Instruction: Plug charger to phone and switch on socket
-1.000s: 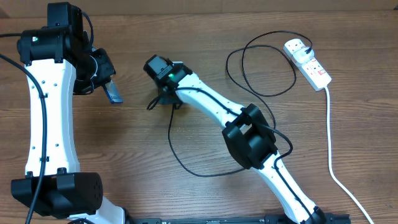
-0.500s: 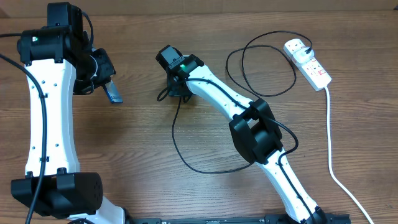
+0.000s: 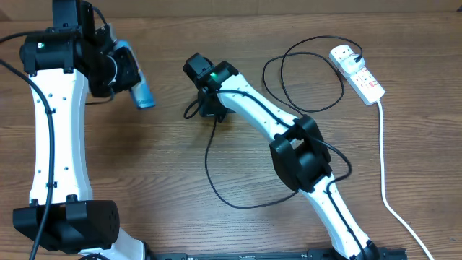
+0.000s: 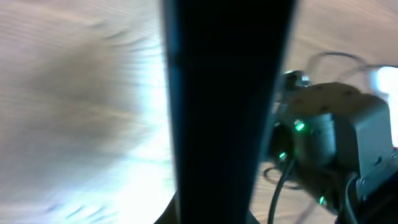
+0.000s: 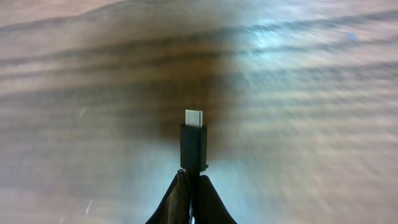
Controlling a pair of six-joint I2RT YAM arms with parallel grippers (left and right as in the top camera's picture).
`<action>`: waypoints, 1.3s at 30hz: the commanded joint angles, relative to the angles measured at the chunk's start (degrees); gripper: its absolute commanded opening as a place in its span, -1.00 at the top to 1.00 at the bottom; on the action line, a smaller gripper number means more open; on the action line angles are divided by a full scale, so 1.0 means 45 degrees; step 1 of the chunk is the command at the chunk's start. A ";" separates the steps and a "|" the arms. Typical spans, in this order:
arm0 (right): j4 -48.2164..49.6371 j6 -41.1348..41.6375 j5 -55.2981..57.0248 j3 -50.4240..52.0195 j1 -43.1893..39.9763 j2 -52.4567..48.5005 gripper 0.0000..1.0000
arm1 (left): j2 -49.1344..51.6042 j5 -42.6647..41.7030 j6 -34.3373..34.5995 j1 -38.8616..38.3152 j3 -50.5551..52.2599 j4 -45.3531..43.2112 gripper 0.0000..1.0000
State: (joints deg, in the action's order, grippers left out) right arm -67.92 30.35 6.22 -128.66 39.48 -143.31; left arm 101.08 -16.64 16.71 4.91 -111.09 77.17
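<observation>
My left gripper is shut on the phone, held above the table at the left with its light-blue back showing. In the left wrist view the phone is a dark bar edge-on down the middle. My right gripper is shut on the charger's connector tip, which points forward over bare wood. The charger cable loops across the table to its plug in the socket, a white power strip at the far right.
The socket's thick white cord runs down the right side to the front edge. The right arm shows blurred behind the phone in the left wrist view. The table is brown wood.
My left gripper has turned and lifted the phone, so its back now faces up and right. My right gripper has moved a little to the right with the connector tip.
</observation>
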 commanded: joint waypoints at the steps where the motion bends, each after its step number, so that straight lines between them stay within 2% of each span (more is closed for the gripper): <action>1: -0.0384 -0.0393 0.0019 -0.0121 0.0165 0.3089 0.93 | 0.0019 -0.3594 -0.1214 0.0015 -0.0146 -0.0831 0.92; 6: -0.1802 -0.0447 -0.0121 -0.0117 0.0510 0.5756 0.93 | 0.0019 -0.7587 -0.1229 0.0180 -0.0146 -0.2467 0.92; 11: -0.3172 -0.0772 -0.0126 -0.0083 0.1001 0.7941 0.93 | 0.0019 -1.0520 0.0491 0.0748 -0.0146 -0.4716 0.92; 16: -0.4371 -0.0767 -0.0238 -0.0068 0.1758 0.9170 0.93 | 0.0019 -1.3595 0.2239 0.1093 -0.0146 -0.7125 0.92; 23: -0.3959 -0.0743 -0.0151 -0.0068 0.2807 0.9797 0.92 | 0.0019 -1.5421 0.2336 0.0933 -0.0146 -0.7562 0.92; 25: -0.4148 -0.0136 0.0262 -0.0058 0.2749 0.9797 0.93 | 0.0015 -1.5713 0.2288 0.0952 -0.0146 -0.7562 0.92; 29: -0.4498 0.1292 0.1564 0.0029 0.2278 0.9768 0.92 | 0.0015 -1.5353 0.1851 0.0952 -0.0146 -0.7524 0.92; 32: -0.4507 0.1685 0.1632 0.0029 0.1802 0.9695 0.78 | 0.0015 -1.4066 0.1564 0.0952 -0.0146 -0.6781 0.92; 35: -0.4503 0.1977 0.1472 0.0029 0.0976 0.9496 0.23 | 0.0015 -1.1443 0.0325 0.0952 -0.0146 -0.4721 0.92; 37: -0.4473 0.1899 0.1073 0.0029 0.0267 0.9190 -0.02 | 0.0015 -0.9364 -0.0578 0.0903 -0.0146 -0.3172 0.92; 39: -0.4109 0.0957 0.0063 0.0029 -0.0442 0.8709 -0.30 | 0.0015 -0.6946 -0.1375 0.0719 -0.0146 -0.1715 0.92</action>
State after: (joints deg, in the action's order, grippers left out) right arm -87.66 37.47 10.26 -128.77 41.06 -101.51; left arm 101.19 -65.36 18.76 9.32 -111.00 65.10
